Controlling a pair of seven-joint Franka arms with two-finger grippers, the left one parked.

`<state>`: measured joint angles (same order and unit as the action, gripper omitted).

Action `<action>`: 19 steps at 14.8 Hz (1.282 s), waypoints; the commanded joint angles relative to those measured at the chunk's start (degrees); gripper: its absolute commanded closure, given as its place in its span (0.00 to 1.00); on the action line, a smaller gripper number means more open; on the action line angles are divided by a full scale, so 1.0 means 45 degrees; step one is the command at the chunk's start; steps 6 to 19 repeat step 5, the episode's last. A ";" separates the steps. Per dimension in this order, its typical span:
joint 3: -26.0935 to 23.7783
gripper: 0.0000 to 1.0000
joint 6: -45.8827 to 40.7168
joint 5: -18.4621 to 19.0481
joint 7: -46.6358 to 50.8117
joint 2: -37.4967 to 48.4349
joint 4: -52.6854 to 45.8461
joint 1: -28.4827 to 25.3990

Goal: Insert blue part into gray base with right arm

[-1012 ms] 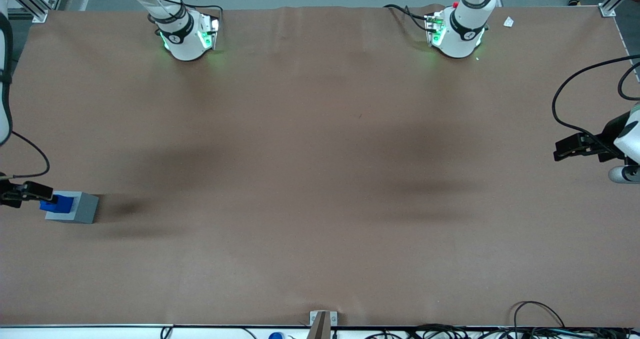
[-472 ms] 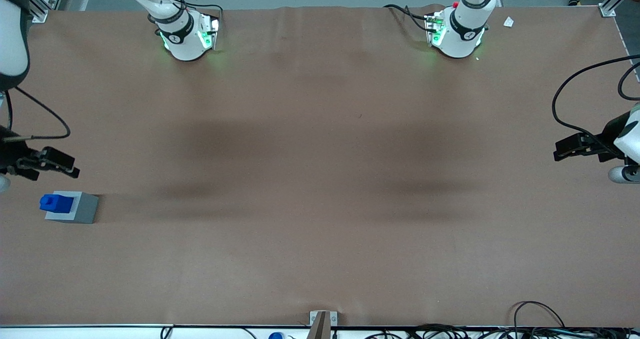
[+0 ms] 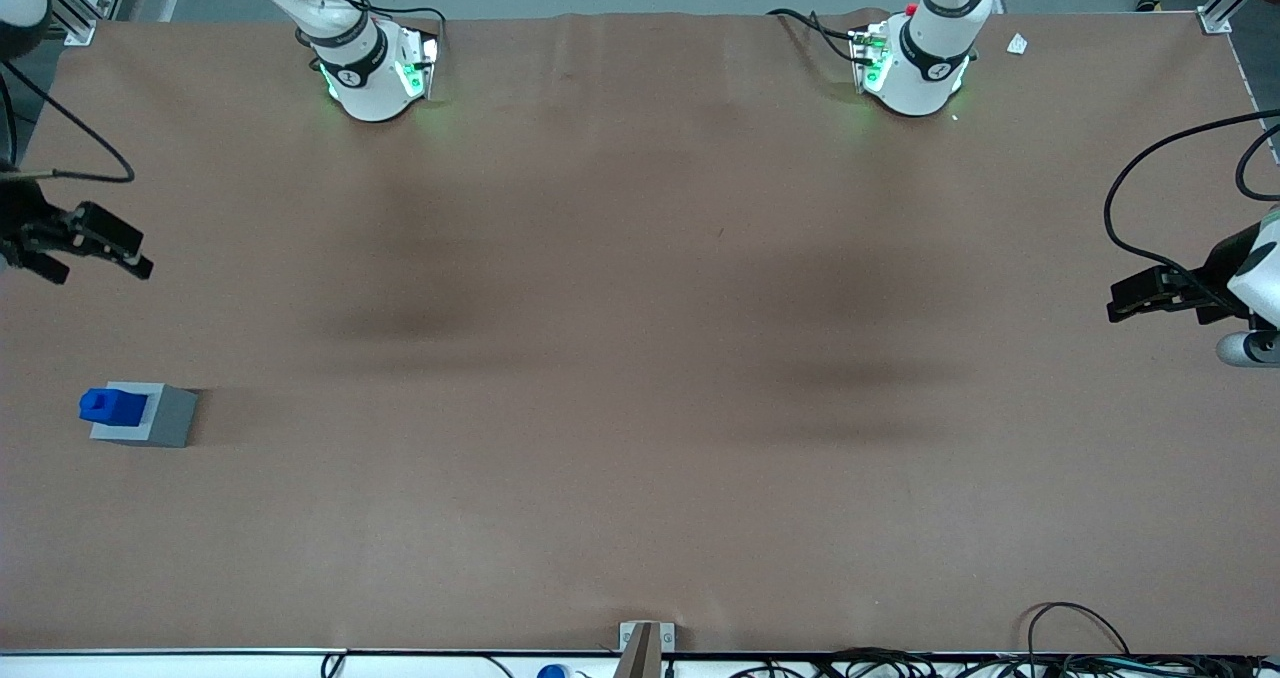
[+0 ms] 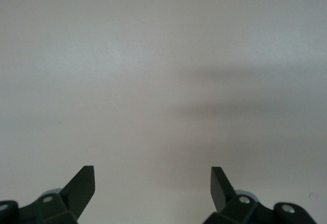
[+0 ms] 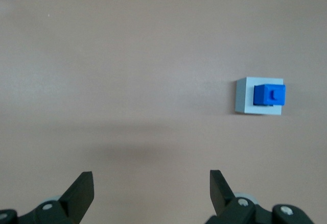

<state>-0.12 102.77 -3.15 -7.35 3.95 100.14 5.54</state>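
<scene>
The blue part (image 3: 111, 406) sits in the gray base (image 3: 165, 418) at the working arm's end of the table. Both also show in the right wrist view: the blue part (image 5: 269, 95) stands in the gray base (image 5: 244, 96). My right gripper (image 3: 95, 248) hangs high above the table, farther from the front camera than the base and apart from it. Its fingers are open and empty, with bare table between them in the wrist view (image 5: 151, 180).
The two white arm bases (image 3: 375, 68) (image 3: 915, 63) stand along the table edge farthest from the front camera. A small metal bracket (image 3: 645, 638) sits at the nearest edge, with cables (image 3: 1060, 648) beside it. The brown table cover (image 3: 640, 358) is otherwise bare.
My right gripper let go of the blue part, which stays in the gray base, and rose up and away from the front camera.
</scene>
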 commanded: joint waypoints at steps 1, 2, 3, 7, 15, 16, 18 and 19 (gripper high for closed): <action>-0.0052 0.00 0.0053 0.0386 0.0110 0.0471 0.0580 -0.0077; -0.0052 0.00 0.0053 0.0504 0.0129 0.0451 0.0560 -0.0136; -0.0033 0.00 0.0034 0.0505 0.0149 0.0432 0.0386 -0.0117; -0.0013 0.00 -0.0180 0.0505 0.0169 0.0373 0.0092 -0.0058; -0.0013 0.00 -0.0180 0.0505 0.0169 0.0373 0.0092 -0.0058; -0.0013 0.00 -0.0180 0.0505 0.0169 0.0373 0.0092 -0.0058; -0.0013 0.00 -0.0180 0.0505 0.0169 0.0373 0.0092 -0.0058; -0.0013 0.00 -0.0180 0.0505 0.0169 0.0373 0.0092 -0.0058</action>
